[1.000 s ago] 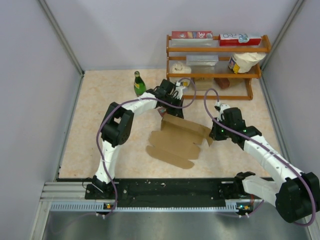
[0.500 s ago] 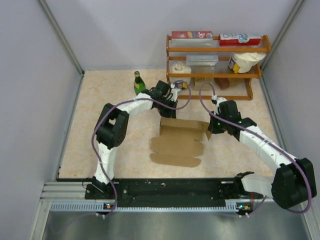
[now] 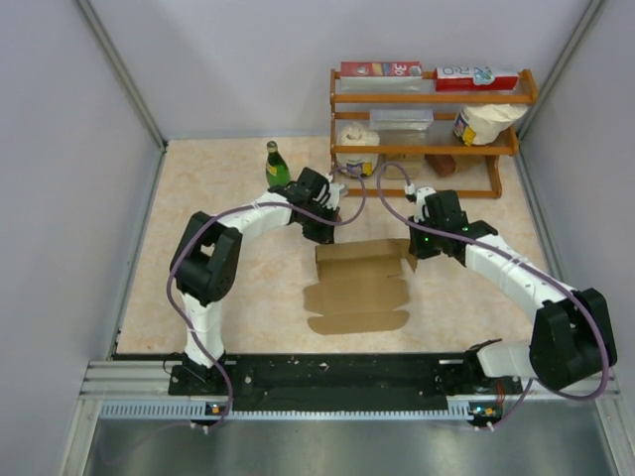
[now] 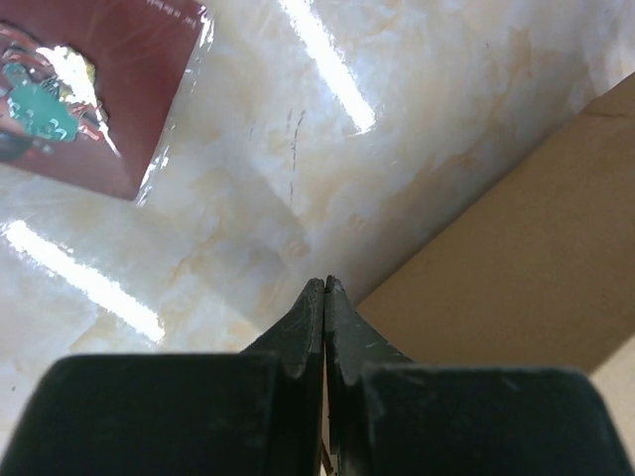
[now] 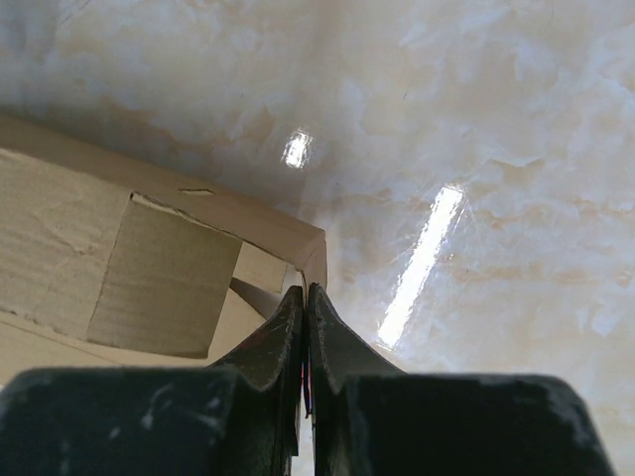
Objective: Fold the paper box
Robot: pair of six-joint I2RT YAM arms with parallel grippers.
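The paper box (image 3: 357,294) is a wide brown cardboard sheet lying on the table's middle, with its back panel raised along the far edge. My left gripper (image 3: 319,237) is shut just behind the sheet's back left corner. In the left wrist view the gripper (image 4: 324,285) has its jaws pressed together with the cardboard (image 4: 526,268) running in from the right. My right gripper (image 3: 414,249) is shut on the back right corner. In the right wrist view the gripper (image 5: 306,290) pinches the folded corner of the cardboard (image 5: 89,248).
A green bottle (image 3: 276,166) stands just behind my left arm. A wooden rack (image 3: 427,149) with printed cartons and jars stands at the back right. A dark-red card (image 4: 89,79) lies on the table beyond the left fingers. Grey walls close both sides.
The left gripper has moved left and slightly toward the front, and the right one a little toward the back with the sheet in it. The sheet has turned from slanted to square with the table, and its back panel stands up more.
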